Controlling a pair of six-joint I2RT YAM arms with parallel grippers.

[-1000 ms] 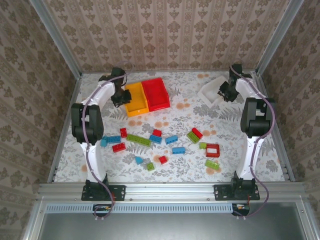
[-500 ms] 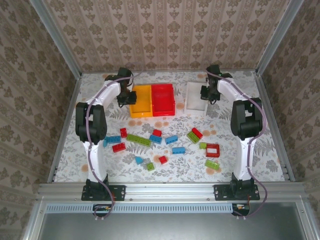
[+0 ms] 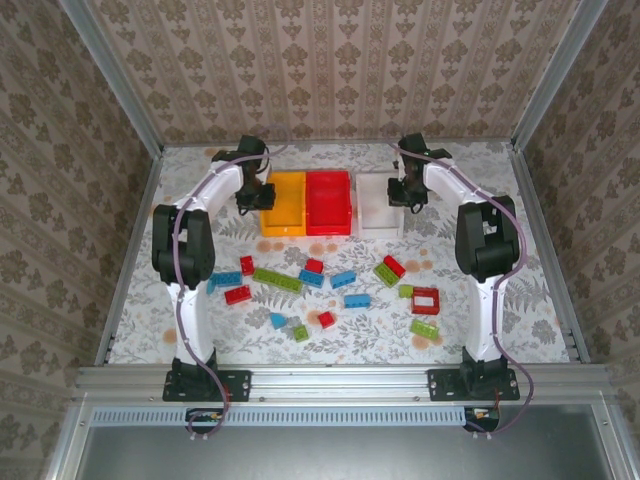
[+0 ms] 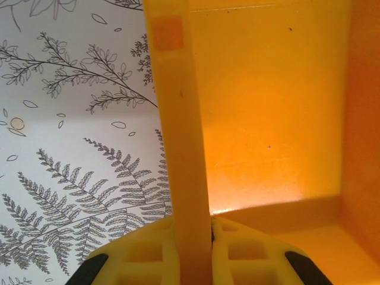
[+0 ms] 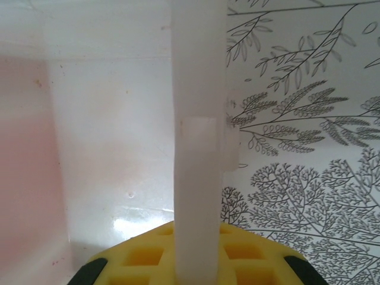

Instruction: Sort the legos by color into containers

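Three containers stand in a row at the back: orange-yellow (image 3: 283, 198), red (image 3: 328, 198), white (image 3: 376, 205), side by side. My left gripper (image 3: 258, 192) is shut on the orange-yellow container's left wall (image 4: 181, 119), one finger on each side of it. My right gripper (image 3: 406, 190) is shut on the white container's right wall (image 5: 199, 119) the same way. All three look empty. The legos lie scattered mid-table: red (image 3: 238, 294), blue (image 3: 343, 279), a long green one (image 3: 277, 279) and several more, out to a red one (image 3: 426, 300) at the right.
Metal frame rails (image 3: 130, 250) and wallpapered walls close in the floral table on the left, right and back. A strip of bare table (image 3: 330, 248) lies between the containers and the legos. Both arm bases sit at the near edge.
The right arm has dragged the white container leftwards until it sits next to the red one. The left arm has turned the orange-yellow and red containers square and shifted them slightly right.
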